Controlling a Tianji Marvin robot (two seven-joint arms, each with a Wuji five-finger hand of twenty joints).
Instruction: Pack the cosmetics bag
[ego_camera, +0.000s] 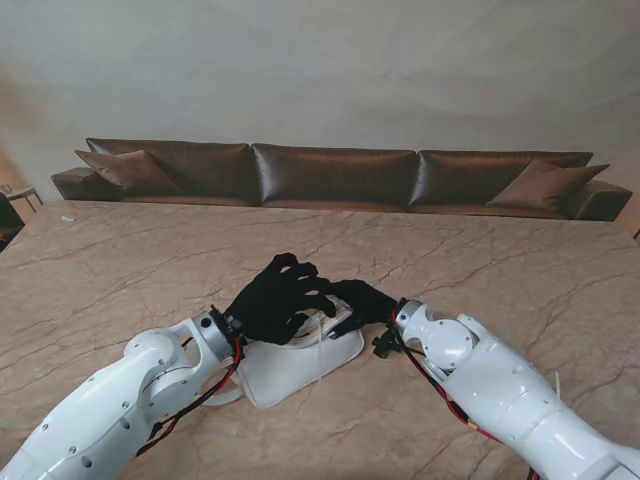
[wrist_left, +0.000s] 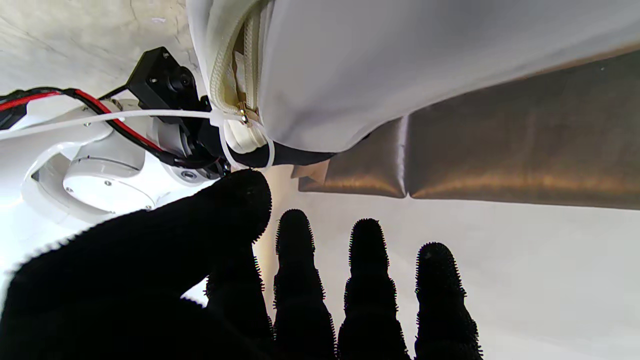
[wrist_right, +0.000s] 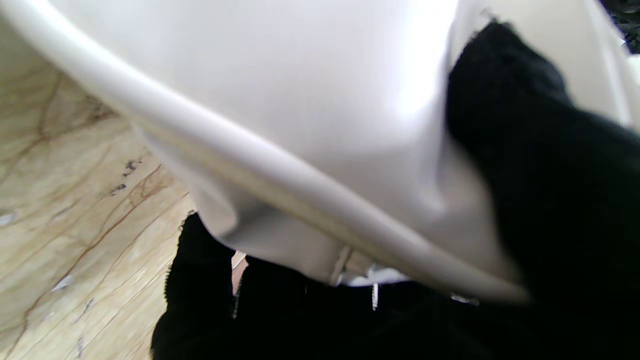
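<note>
Two white arms rise from the near corners, each ending in one black-gloved hand. Between them lies one white cosmetics bag (ego_camera: 300, 368) on the marble table (ego_camera: 120, 260). Left hand (ego_camera: 272, 298) hovers over it, fingers spread, gripping nothing. Right hand (ego_camera: 362, 303) is clamped on the bag's edge (zipper (wrist_left: 235, 75) parted).

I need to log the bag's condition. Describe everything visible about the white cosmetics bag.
The white cosmetics bag is a smooth, soft-looking pouch with piped edges, lying on the marble table between the two arms. Its zipper shows along one edge, with a thin white loop at the pull. The right hand grips its right end, fingers pressed into the fabric. The left hand sits over its far edge with fingers spread.
</note>
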